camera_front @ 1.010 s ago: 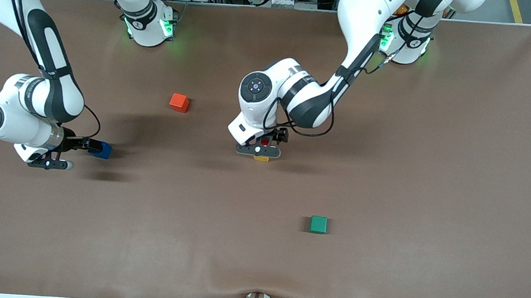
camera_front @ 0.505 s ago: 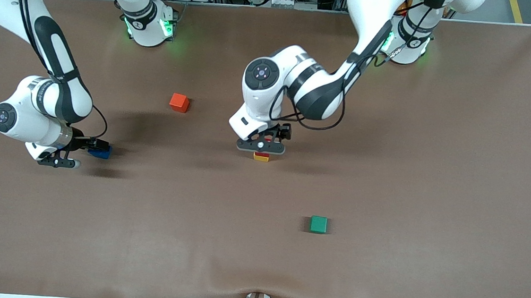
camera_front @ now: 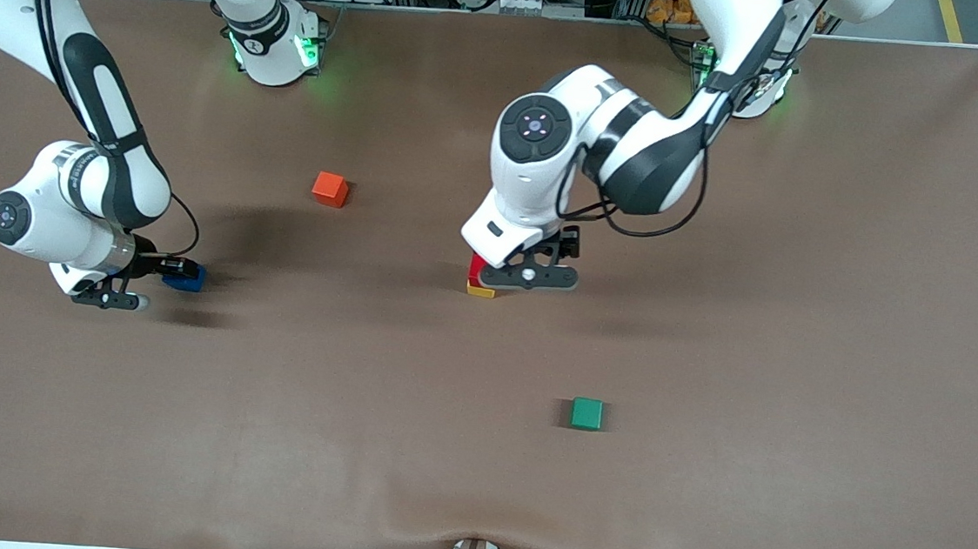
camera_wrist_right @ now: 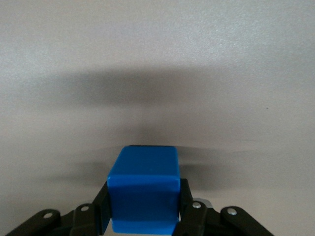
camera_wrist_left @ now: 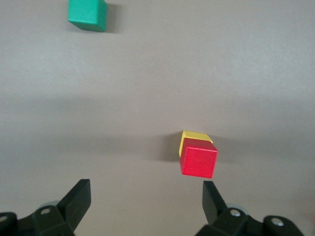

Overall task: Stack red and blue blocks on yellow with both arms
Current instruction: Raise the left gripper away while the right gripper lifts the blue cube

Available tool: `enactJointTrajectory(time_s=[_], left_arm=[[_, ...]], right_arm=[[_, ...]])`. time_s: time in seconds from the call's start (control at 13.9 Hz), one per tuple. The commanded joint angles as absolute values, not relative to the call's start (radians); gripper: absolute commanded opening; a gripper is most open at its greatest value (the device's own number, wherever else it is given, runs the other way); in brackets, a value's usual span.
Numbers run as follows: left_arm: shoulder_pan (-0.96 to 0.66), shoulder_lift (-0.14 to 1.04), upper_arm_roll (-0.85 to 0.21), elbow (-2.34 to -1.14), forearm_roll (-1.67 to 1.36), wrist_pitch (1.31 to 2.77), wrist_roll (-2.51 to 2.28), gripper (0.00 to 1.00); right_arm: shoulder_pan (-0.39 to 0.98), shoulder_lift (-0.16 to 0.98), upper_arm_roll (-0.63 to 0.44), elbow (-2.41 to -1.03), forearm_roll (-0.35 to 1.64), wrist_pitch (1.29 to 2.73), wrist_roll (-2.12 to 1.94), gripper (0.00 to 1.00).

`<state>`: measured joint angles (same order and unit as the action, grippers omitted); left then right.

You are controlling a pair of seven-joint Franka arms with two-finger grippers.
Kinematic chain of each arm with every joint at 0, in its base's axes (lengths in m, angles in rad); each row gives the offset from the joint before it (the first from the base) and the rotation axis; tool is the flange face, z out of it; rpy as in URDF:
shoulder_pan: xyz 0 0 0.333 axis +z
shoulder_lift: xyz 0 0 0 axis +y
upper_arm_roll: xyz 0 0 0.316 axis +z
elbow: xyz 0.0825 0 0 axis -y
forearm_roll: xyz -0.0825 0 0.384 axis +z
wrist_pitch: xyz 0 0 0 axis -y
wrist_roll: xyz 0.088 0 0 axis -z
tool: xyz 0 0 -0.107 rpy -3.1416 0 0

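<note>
My right gripper (camera_front: 165, 271) is now clamping the blue block (camera_front: 184, 277) | my left gripper (camera_front: 529, 276), jaws spread, is lifting off the red block (camera_front: 477, 269) | red is sitting on the yellow block (camera_front: 480, 290).

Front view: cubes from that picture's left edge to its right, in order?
Blue cube, in the shut right gripper → orange-red cube → red cube stacked on the yellow cube, with the open left gripper over the table beside them → green cube.
</note>
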<state>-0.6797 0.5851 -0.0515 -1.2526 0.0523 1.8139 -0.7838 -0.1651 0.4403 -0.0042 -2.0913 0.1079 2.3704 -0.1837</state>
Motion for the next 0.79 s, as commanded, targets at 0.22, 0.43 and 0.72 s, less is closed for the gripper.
enactJointTrajectory(time_s=[0.22,0.43,0.72], left_arm=[[-0.609,0.485,-0.051,-1.292,0.051,1.714,-0.753,1.00],[-0.575,0.443,-0.054,-1.295,0.051,1.658,-0.738,1.00],[-0.538,0.407,-0.055,-1.304,0.051,1.612,-0.690,1.00]], right_arm=[[-0.167,0.434,0.002,-2.066,0.141,2.280,-0.193,0.00],[-0.164,0.428,0.000,-1.994,0.137,2.148,-0.198,0.00],[-0.160,0.399,0.005,-1.971,0.137,2.097,-0.198,0.00]])
